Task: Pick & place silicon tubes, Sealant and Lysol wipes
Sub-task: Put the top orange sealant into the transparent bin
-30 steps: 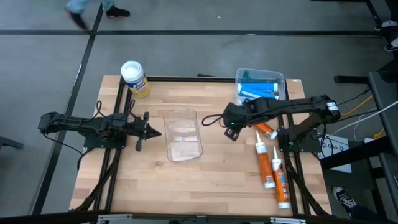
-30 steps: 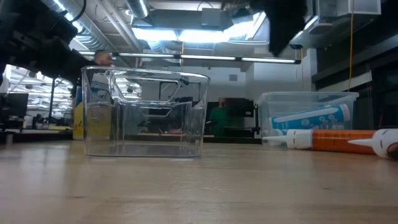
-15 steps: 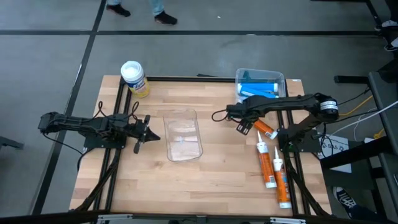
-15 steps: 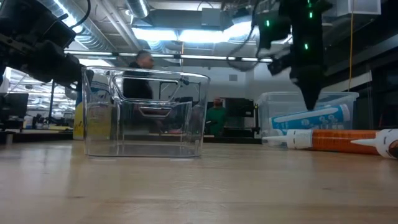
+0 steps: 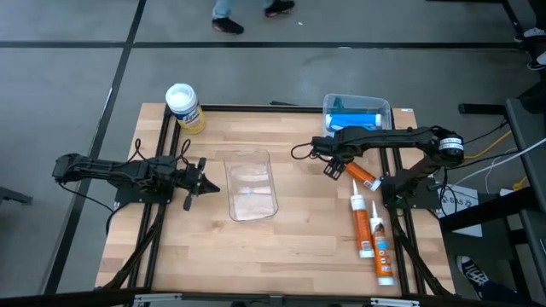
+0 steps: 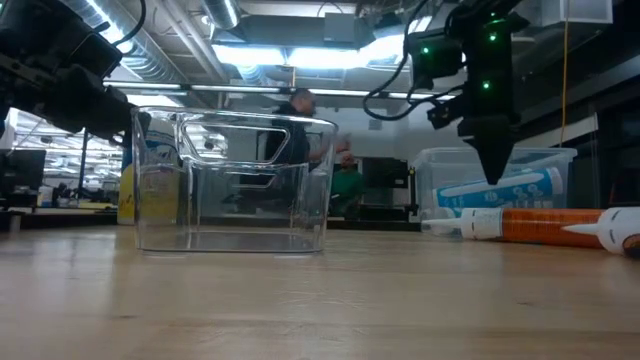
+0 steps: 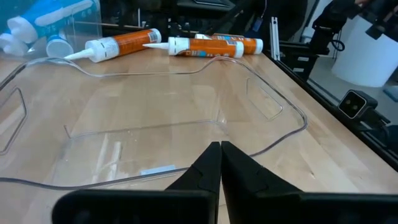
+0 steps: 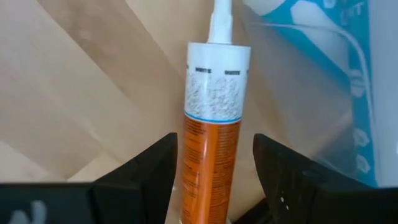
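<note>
Right gripper (image 5: 333,167) hangs parted astride an orange tube (image 8: 211,137), not gripping; left gripper (image 5: 207,181) closed, empty, beside the clear bin (image 5: 251,183); Lysol wipes (image 5: 182,107) at table's far-left corner.

A pale butcher-block wooden tabletop (image 5: 290,256) is seen, smooth with a low satin sheen. On it a clear glossy plastic bin (image 5: 252,184) is set, reflections caught on its walls. The yellow plastic Lysol wipes canister with a round white lid (image 5: 184,107) looks smooth. Three orange tubes with white plastic nozzles (image 5: 369,223) are shown with glossy printed labels. A translucent plastic tub (image 5: 357,114) is filled with shiny blue tubes. The arms and the black frame rails (image 5: 162,213) are finished matt.
</note>
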